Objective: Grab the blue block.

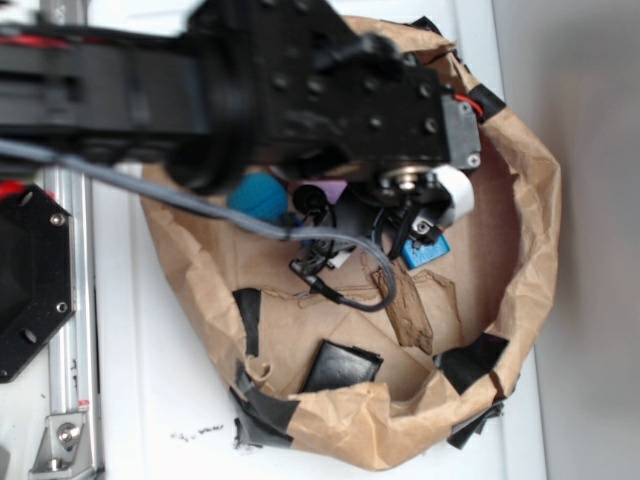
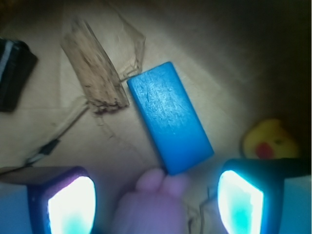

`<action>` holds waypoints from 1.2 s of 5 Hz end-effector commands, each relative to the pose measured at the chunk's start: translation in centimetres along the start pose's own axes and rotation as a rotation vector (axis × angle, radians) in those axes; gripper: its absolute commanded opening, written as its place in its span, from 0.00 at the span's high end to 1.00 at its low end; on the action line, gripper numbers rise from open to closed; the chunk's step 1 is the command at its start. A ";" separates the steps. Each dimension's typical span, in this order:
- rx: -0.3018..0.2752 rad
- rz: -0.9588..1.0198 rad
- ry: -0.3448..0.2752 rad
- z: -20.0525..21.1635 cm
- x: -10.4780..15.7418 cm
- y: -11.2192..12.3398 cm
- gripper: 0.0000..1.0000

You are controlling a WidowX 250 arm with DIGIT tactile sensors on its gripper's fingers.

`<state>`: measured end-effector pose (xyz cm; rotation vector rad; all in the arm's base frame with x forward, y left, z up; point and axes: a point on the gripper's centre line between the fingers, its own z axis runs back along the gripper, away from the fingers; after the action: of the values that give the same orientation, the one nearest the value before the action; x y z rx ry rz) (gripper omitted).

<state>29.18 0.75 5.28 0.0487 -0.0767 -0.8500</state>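
Note:
The blue block (image 2: 169, 117) lies flat on brown paper, slanted from upper left to lower right. In the exterior view the blue block (image 1: 428, 250) shows as a small corner under the arm's wrist. My gripper (image 2: 156, 202) is open above the paper, and its fingers (image 2: 70, 204) glow at the bottom left and right of the wrist view. The block's near end sits just ahead of the gap between them. A pink plush (image 2: 155, 197) lies between the fingers and touches the block's near end. In the exterior view the gripper (image 1: 415, 225) is mostly hidden by the arm.
Everything sits inside a crumpled brown paper nest (image 1: 525, 260) patched with black tape. A teal ball (image 1: 258, 197) lies to the left. A black box (image 1: 342, 365) rests near the front rim. A yellow duck (image 2: 270, 139) is right of the block, and a rough piece of brown wood left of it.

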 end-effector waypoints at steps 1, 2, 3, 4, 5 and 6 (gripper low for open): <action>0.057 -0.140 -0.026 -2.4 3.4 -0.4 0.00; 0.076 -0.145 -0.027 -3.9 4.0 -0.2 0.00; 0.066 -0.150 0.011 -5.5 4.2 -1.0 0.00; 0.080 -0.079 0.042 -5.9 3.9 -1.3 0.38; 0.035 0.023 0.015 -5.2 3.3 -0.8 1.00; -0.051 0.109 -0.050 -4.3 2.4 -0.6 1.00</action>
<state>31.03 -0.77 1.18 -0.0271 -0.0992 -0.7480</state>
